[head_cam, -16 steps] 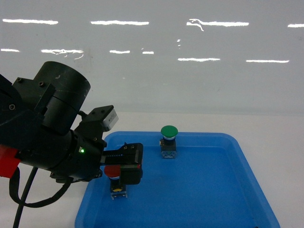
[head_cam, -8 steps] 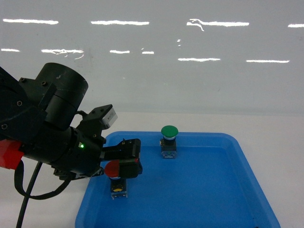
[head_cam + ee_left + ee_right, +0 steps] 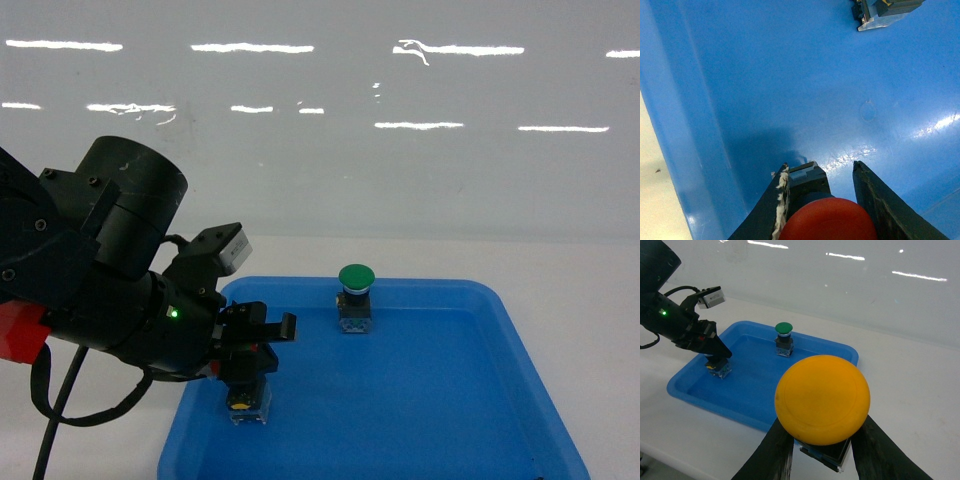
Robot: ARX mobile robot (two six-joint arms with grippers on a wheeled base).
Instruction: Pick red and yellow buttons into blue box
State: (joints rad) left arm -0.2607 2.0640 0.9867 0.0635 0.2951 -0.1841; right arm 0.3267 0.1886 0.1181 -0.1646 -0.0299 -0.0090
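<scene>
- Progress, as you can judge it: neither button is in the blue box, and no deep blue box shows in any view; both buttons seem gripped, so lifting remains for the red one, carrying and dropping for each.
- Left claw (image 3: 258,352): you see it low at the near-left corner of the shallow blue tray (image 3: 480,420), its fingers (image 3: 771,210) astride the red button (image 3: 829,222). In the left wrist view the red cap fills the gap between the two fingers and looks clamped, though contact on the right side is hard to confirm. The button's switch block appears to stand on the tray floor, so count it as gripped but not yet lifted.
- Green button (image 3: 356,297): it stands upright near the tray's far wall, well apart from the left claw. Leave it; it is no part of your task.
- Right claw (image 3: 821,447): it does not appear in the head view. In its own wrist view the two fingers are closed on the switch block under the yellow button (image 3: 823,399), held in the air over the white table (image 3: 910,390), right of the tray.
- Remaining judgement: you need to find the box before either release.
</scene>
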